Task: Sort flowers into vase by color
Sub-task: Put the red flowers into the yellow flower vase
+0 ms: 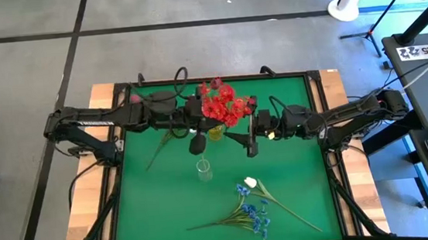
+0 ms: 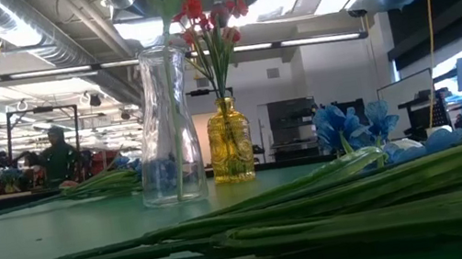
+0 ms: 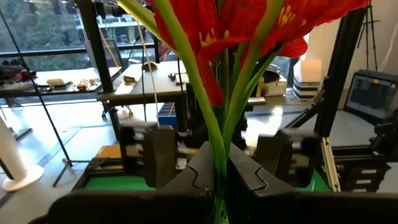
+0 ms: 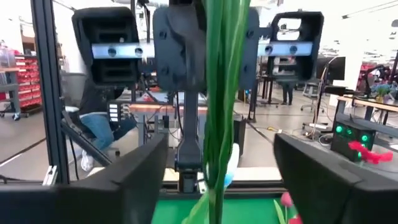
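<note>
- The table (image 1: 144, 211) has a flat green mat inside a dark frame, seen in the middle of the high view.
- A yellow vase (image 2: 229, 141) of ribbed glass stands at centre in the low view. It holds red flowers (image 1: 222, 102) on thin green stems.
- A taller clear vase (image 2: 163, 126), smooth and narrow-necked, stands just left of the yellow one in the low view; a green stem runs down inside it, and a blue bloom shows above its mouth.
- Blue flowers (image 1: 252, 212) and a white bud (image 1: 250, 182) lie flat at lower centre of the high view.
- The left gripper (image 3: 221, 171) is clamped on the red flowers' stems, its dark fingers pressed together around them.
- The right gripper (image 4: 214, 180) has its fingers apart, one on each side of the green stems, at centre right of the high view.
</note>
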